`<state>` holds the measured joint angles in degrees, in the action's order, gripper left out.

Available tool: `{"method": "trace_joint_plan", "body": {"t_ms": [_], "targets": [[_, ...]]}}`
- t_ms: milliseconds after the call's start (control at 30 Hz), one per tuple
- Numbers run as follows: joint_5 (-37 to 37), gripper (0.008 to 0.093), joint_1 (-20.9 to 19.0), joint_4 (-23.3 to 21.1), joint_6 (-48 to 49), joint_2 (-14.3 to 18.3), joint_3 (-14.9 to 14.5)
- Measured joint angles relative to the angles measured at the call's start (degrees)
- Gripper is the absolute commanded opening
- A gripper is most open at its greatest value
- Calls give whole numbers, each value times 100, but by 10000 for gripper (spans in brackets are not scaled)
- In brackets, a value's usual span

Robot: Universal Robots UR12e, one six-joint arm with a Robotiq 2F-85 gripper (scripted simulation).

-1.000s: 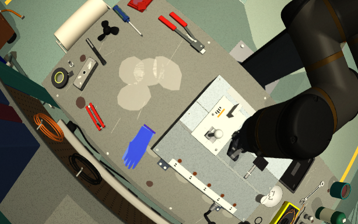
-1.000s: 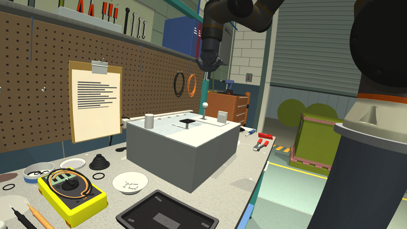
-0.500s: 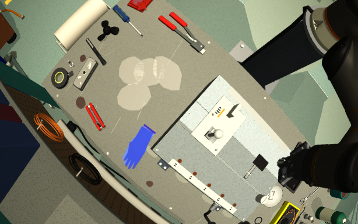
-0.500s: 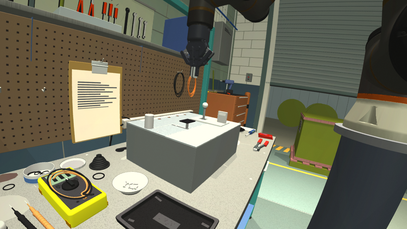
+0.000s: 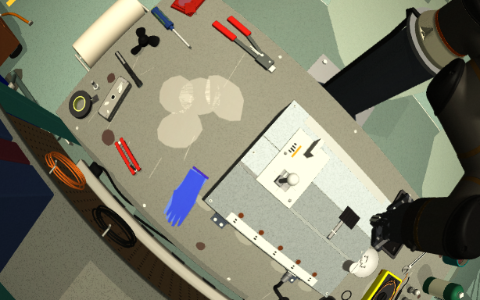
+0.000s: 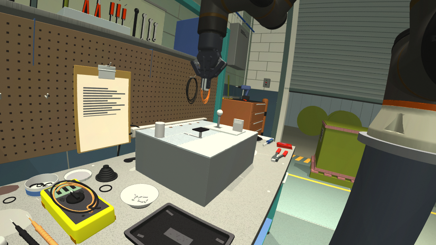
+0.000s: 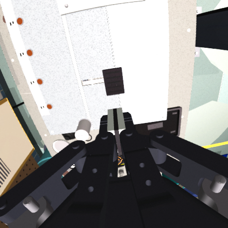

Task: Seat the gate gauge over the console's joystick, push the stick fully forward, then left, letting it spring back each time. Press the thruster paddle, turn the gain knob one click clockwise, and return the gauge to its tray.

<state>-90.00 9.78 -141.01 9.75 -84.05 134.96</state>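
Observation:
The white gate gauge (image 5: 292, 167) sits seated over the joystick (image 6: 219, 118) on top of the grey console (image 6: 195, 154), with the stick's white ball (image 5: 292, 179) poking up through it. The black thruster paddle (image 5: 348, 218) lies on the console top nearer the tray. The grey gain knob (image 6: 159, 129) stands at the console's near corner. The black tray (image 6: 179, 229) lies on the bench in front of the console. My gripper (image 6: 206, 86) hangs high above the console's near end, fingers closed and holding nothing. The wrist camera looks down on the paddle (image 7: 113, 81).
A pegboard (image 6: 45, 91) with a clipboard (image 6: 102, 111) stands behind the console. A yellow multimeter (image 6: 76, 205), a white dish (image 6: 139, 195) and a rubber boot (image 6: 106, 173) lie near the tray. A blue glove (image 5: 184, 196), pliers (image 5: 244, 41) and a screwdriver (image 5: 170, 25) lie farther along the bench.

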Motion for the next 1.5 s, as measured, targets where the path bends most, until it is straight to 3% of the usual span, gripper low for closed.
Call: {"method": "trace_joint_plan", "body": {"t_ms": [367,567,1500], "targets": [[0,80,-4,-1216,-3,980,256],[0,80,-5,-1631,-4,1353,301],[0,80,-7,-1707,-4,1411,305]]}}
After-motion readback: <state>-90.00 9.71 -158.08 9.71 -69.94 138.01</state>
